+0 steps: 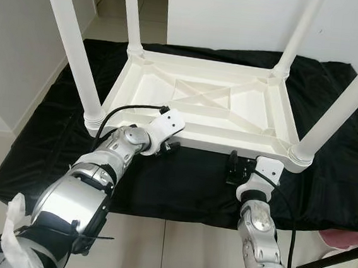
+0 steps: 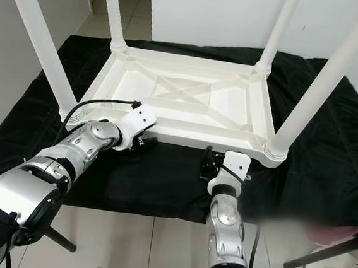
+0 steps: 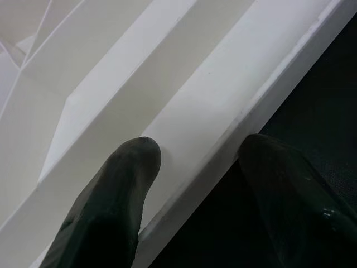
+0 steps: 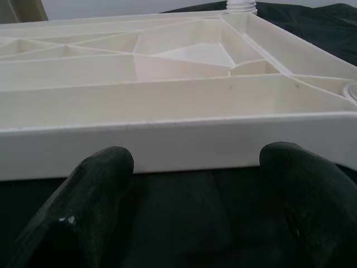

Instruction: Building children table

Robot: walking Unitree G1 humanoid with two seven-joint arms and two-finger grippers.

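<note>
A white plastic children's table (image 1: 201, 104) lies upside down on a black cloth (image 1: 187, 179) spread over a table on a pale tiled floor (image 1: 174, 247), its four round legs pointing upward and its long axis running left to right across the robot's view. At left, the near-left leg (image 1: 70, 41) rises at a slant from its corner socket, with the far-left leg (image 1: 132, 12) standing behind it. The robot's left arm reaches forward and to the right, elbow bent, wrist turned inward, bringing the left end effector (image 1: 170, 147) to the near rim of the tabletop; its wrist view shows the two black fingers (image 3: 111, 206) spread apart and straddling that white edge, one over the ribbed underside, the other over the cloth, not clamped on it. An X-shaped brace (image 1: 202, 93) crosses the middle of the underside. Farther right, the right arm extends straight ahead from below, its right end effector (image 1: 233, 168) held just short of the rim, over the cloth; its fingers (image 4: 95, 212) are apart with the table's side wall facing them. At right, the far-right leg (image 1: 300, 31) and the near-right leg (image 1: 347, 102) stand in their corners, the latter leaning out toward the frame's edge. A pink object (image 1: 346, 239), too cropped to identify, sits on the floor at the lower right.
</note>
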